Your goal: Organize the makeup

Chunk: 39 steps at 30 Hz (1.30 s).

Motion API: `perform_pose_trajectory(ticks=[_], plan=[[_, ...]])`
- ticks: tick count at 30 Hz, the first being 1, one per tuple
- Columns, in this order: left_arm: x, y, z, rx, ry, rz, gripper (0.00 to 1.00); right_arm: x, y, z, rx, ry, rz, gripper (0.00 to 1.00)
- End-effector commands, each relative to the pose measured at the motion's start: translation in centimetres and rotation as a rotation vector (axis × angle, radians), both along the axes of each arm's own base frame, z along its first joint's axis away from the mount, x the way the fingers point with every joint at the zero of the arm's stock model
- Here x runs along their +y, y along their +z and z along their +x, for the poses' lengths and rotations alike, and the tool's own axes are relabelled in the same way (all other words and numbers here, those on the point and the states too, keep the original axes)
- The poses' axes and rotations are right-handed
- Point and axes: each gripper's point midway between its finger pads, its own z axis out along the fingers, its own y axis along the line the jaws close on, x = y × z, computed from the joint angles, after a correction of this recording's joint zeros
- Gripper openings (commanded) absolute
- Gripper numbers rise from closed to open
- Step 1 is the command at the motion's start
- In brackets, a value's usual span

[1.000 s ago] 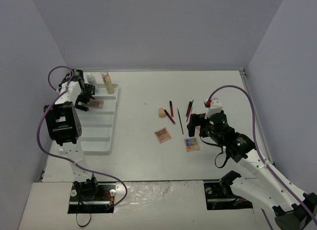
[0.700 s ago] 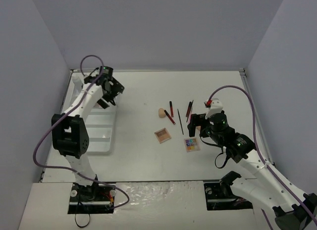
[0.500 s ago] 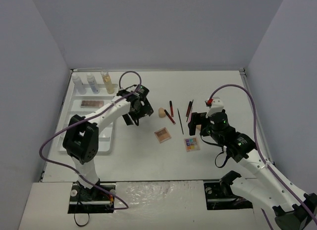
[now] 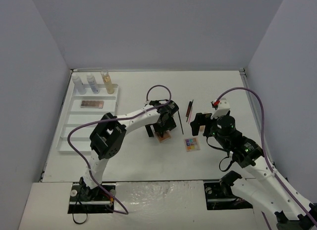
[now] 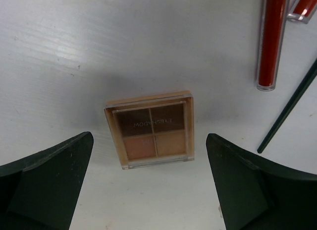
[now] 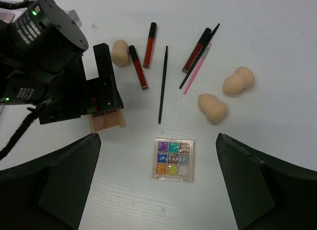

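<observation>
Left end effector (image 5: 148,137) now over palette (image 4: 164,138), half-hidden

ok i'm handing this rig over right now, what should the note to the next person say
Left gripper: open, empty, over the brown palette on the table.
Right gripper: open, empty, over the colourful palette.
Done: three bottles and one palette are in the tray.
Left: both table palettes, three sponges, the red tubes and the thin brushes are out on the table and need putting away.
</observation>
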Motion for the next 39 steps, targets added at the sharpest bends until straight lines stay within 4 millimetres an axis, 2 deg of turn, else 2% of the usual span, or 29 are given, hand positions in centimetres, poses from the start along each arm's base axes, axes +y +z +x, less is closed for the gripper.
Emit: perform_pose_trajectory(ticks=[1, 7, 12, 18, 23, 25, 27, 30, 32, 35, 37, 39], plan=[[-0.7, 1.3, 0.5, -0.024, 0.049, -0.014, 0.97, 0.0, 1.4, 0.4, -0.052, -0.013, 0.038, 1.0], [-1.3, -0.7, 0.0, 0.025, 0.052, -0.026, 0.97, -0.1, 1.4, 0.3, -0.054, -0.012, 0.035, 1.0], [-0.9, -2.1, -1.1, 0.066, 0.069, -0.027, 0.96, -0.1, 1.3, 0.4, -0.053, -0.014, 0.033, 1.0], [0.7, -1.9, -2.1, 0.067, 0.084, -0.012, 0.73, -0.1, 1.1, 0.4, -0.046, -0.014, 0.03, 1.0], [1.9, -1.0, -2.4, 0.056, 0.092, -0.008, 0.48, 0.1, 0.7, 0.6, -0.032, -0.01, 0.017, 1.0], [2.3, -0.5, -2.3, 0.052, 0.096, -0.012, 0.43, 0.1, 0.8, 0.6, -0.035, -0.011, 0.014, 1.0], [3.4, 0.5, -1.7, 0.032, 0.106, -0.013, 0.35, 0.1, 0.7, 0.8, -0.031, -0.012, 0.007, 1.0], [5.1, 2.9, -0.3, -0.016, 0.127, -0.021, 0.33, 0.0, 0.7, 0.8, -0.031, -0.015, 0.004, 1.0], [7.1, 4.5, 1.1, -0.046, 0.156, -0.027, 0.33, 0.0, 0.7, 0.8, -0.03, -0.014, 0.004, 1.0], [11.0, 6.6, 3.7, -0.095, 0.215, -0.018, 0.34, 0.1, 0.5, 0.9, -0.024, -0.016, 0.0, 1.0], [14.9, 7.6, 5.8, -0.115, 0.291, -0.011, 0.33, 0.1, 0.4, 0.9, -0.021, -0.015, -0.003, 1.0], [17.9, 8.4, 7.3, -0.133, 0.341, -0.01, 0.34, 0.1, 0.4, 1.0, -0.02, -0.018, -0.006, 1.0]])
